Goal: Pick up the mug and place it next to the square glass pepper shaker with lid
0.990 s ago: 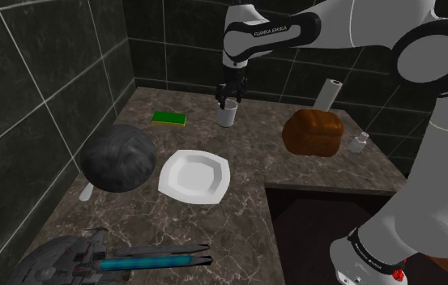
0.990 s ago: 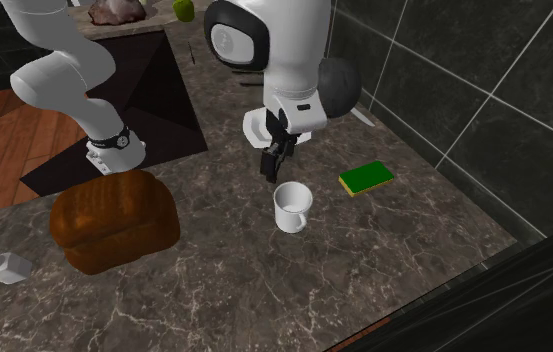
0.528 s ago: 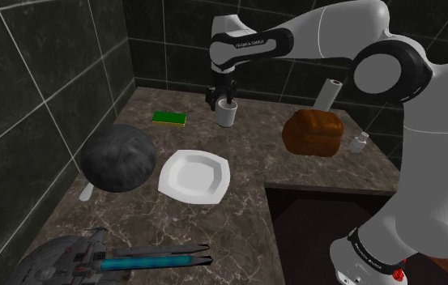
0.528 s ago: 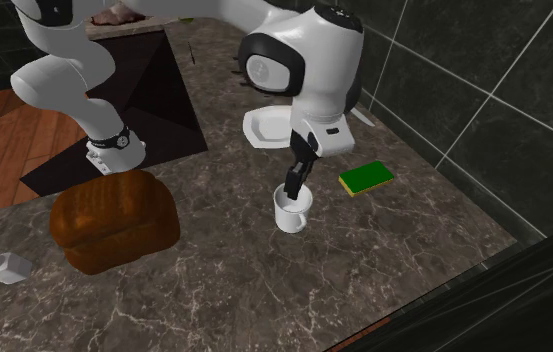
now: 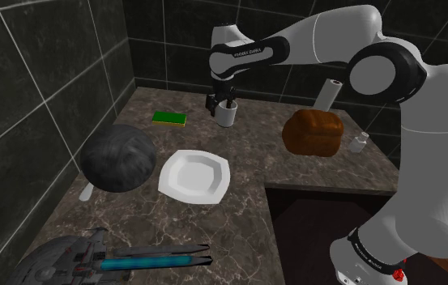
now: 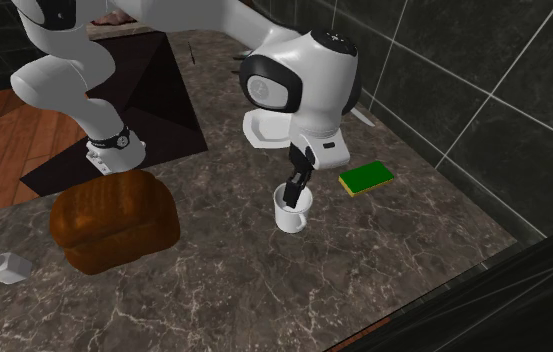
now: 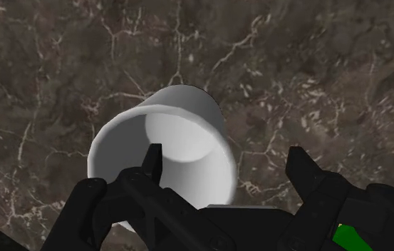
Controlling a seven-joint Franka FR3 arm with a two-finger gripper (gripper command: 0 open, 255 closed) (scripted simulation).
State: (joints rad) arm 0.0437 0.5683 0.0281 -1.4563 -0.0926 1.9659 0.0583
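Observation:
A plain white mug (image 5: 228,116) stands upright on the dark marble counter, near the back. My black gripper (image 5: 221,104) hangs right over its rim, open. In the wrist view one finger (image 7: 152,155) dips inside the mug (image 7: 161,162) and the other finger (image 7: 297,160) stands well outside, so the mug's wall lies between them without being clasped. The second exterior view shows the gripper (image 6: 294,190) at the top of the mug (image 6: 293,212). The small clear shaker (image 5: 359,142) with a pale lid sits far off by the counter's edge, beyond a brown loaf (image 5: 313,132); it appears again as the shaker (image 6: 2,266).
A green sponge (image 5: 169,119) lies close to the mug on the shoulder view's left. A white plate (image 5: 194,176), a dark round lump (image 5: 118,157) and a grey model ship (image 5: 92,257) fill the near counter. A white roll (image 5: 328,93) stands behind the loaf.
The gripper has come down from above and beside the mug onto its rim, one finger now inside it. The mug has not moved and the fingers stay apart.

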